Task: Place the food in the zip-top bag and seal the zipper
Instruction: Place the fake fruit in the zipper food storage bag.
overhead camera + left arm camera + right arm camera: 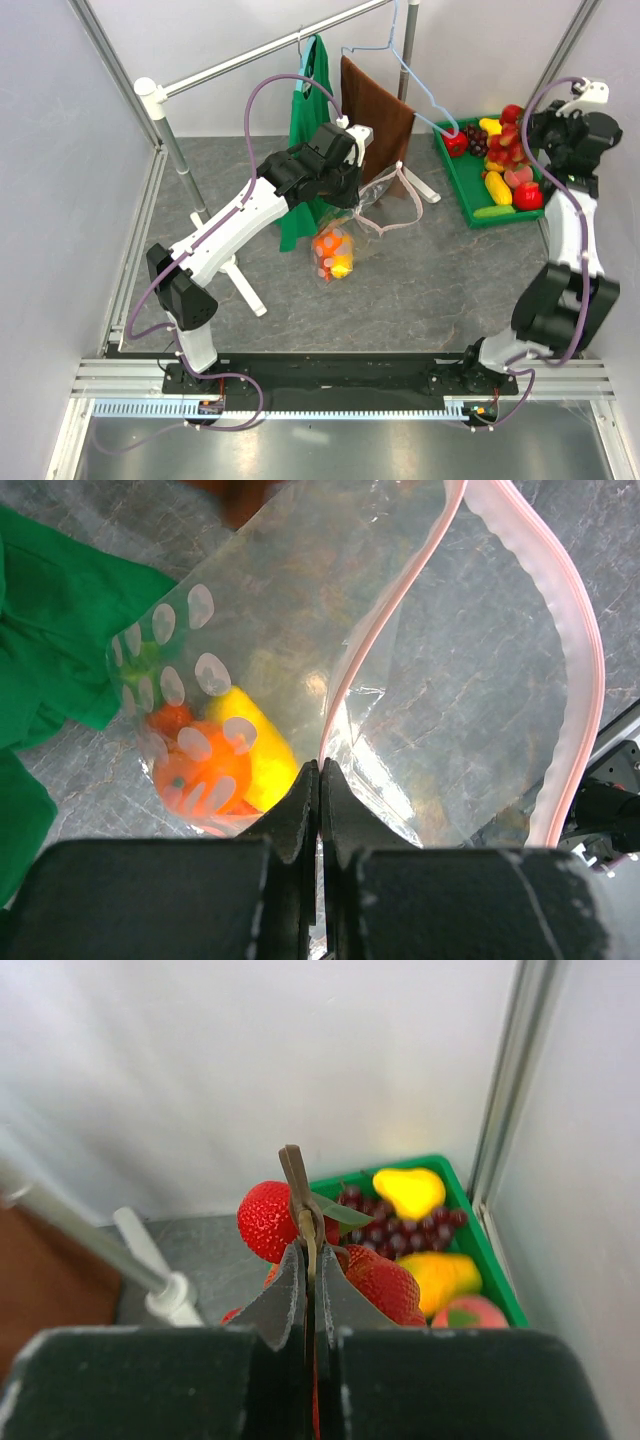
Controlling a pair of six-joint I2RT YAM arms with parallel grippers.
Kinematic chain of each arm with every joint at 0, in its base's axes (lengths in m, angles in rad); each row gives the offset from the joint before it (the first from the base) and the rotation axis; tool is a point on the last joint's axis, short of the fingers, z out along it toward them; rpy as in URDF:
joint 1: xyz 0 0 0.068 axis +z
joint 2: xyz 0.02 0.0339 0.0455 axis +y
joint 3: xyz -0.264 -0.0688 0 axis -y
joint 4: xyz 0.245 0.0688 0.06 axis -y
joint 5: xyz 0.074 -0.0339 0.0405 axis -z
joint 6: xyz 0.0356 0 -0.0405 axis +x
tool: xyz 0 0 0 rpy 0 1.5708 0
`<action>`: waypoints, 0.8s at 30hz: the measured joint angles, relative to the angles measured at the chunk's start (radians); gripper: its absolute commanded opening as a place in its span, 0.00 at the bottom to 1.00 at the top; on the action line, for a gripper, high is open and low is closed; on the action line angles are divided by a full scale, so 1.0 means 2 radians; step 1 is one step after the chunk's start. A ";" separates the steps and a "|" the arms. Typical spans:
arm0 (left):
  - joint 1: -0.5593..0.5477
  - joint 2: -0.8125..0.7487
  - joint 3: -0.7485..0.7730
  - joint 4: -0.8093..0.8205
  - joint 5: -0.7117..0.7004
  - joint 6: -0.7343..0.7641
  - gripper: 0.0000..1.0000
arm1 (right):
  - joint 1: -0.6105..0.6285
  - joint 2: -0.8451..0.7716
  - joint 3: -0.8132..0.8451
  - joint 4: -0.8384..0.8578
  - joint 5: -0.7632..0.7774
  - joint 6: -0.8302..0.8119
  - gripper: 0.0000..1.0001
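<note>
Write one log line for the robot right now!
left gripper: shut on zip-top bag | inside: orange and yellow food | right gripper: shut on strawberry stem

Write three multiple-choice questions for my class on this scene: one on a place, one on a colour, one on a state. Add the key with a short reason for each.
1. Where on the table does the green plastic tray of toy food sit?
A. far right
B. near left corner
C. centre

2. What colours are the toy foods inside the clear dotted zip-top bag?
A. blue and white
B. orange and yellow
C. black and pink

3. What state is the bag's pink zipper in?
A. sealed
B. torn off
C. open

Key:
1 A, the top view shows it at the far right edge.
2 B, an orange piece and a yellow piece show through the plastic.
3 C, its two strips stand apart while the left gripper pinches the bag's edge.
</note>
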 measured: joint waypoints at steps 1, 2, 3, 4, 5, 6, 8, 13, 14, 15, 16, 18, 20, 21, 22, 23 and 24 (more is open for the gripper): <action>0.001 0.000 -0.001 0.000 0.001 -0.001 0.02 | -0.004 -0.028 -0.017 -0.010 0.000 0.004 0.00; 0.001 0.000 -0.002 0.000 0.002 -0.002 0.02 | -0.008 -0.055 -0.032 -0.023 -0.001 0.007 0.00; 0.002 0.000 -0.002 0.000 0.003 -0.003 0.02 | -0.011 -0.084 -0.048 -0.035 -0.003 0.011 0.00; 0.003 0.000 -0.002 0.000 0.006 -0.004 0.02 | -0.016 -0.118 -0.064 -0.051 -0.006 0.016 0.00; 0.004 0.000 -0.002 0.000 0.009 -0.005 0.02 | -0.019 -0.142 -0.074 -0.064 -0.009 0.019 0.00; 0.004 0.000 -0.002 0.000 0.010 -0.006 0.02 | -0.023 -0.169 -0.082 -0.080 -0.013 0.023 0.00; 0.006 0.000 -0.003 0.000 0.013 -0.008 0.02 | -0.027 -0.219 -0.093 -0.113 -0.024 0.031 0.00; 0.009 0.000 -0.006 -0.001 0.021 -0.010 0.02 | -0.027 -0.301 -0.098 -0.180 -0.081 0.051 0.00; 0.009 0.000 -0.006 -0.001 0.022 -0.011 0.02 | -0.027 -0.311 -0.098 -0.190 -0.100 0.058 0.00; 0.009 0.000 -0.006 -0.001 0.022 -0.012 0.02 | -0.027 -0.321 -0.098 -0.198 -0.121 0.067 0.00; 0.009 0.000 -0.006 -0.001 0.023 -0.012 0.02 | -0.027 -0.327 -0.098 -0.201 -0.135 0.074 0.00; 0.010 0.000 -0.006 -0.001 0.024 -0.013 0.02 | -0.027 -0.334 -0.098 -0.196 -0.179 0.102 0.00; 0.010 0.000 -0.008 -0.001 0.025 -0.013 0.02 | -0.027 -0.337 -0.104 -0.159 -0.222 0.146 0.00; 0.010 0.000 -0.008 -0.001 0.026 -0.013 0.02 | -0.026 -0.338 -0.111 -0.130 -0.236 0.169 0.00; 0.011 0.000 -0.009 -0.001 0.026 -0.014 0.02 | -0.025 -0.341 -0.124 -0.092 -0.253 0.199 0.00; 0.011 0.000 -0.009 -0.001 0.027 -0.014 0.02 | -0.021 -0.343 -0.136 -0.059 -0.267 0.226 0.00; 0.012 0.000 -0.010 0.000 0.027 -0.014 0.02 | -0.014 -0.341 -0.144 -0.027 -0.279 0.252 0.00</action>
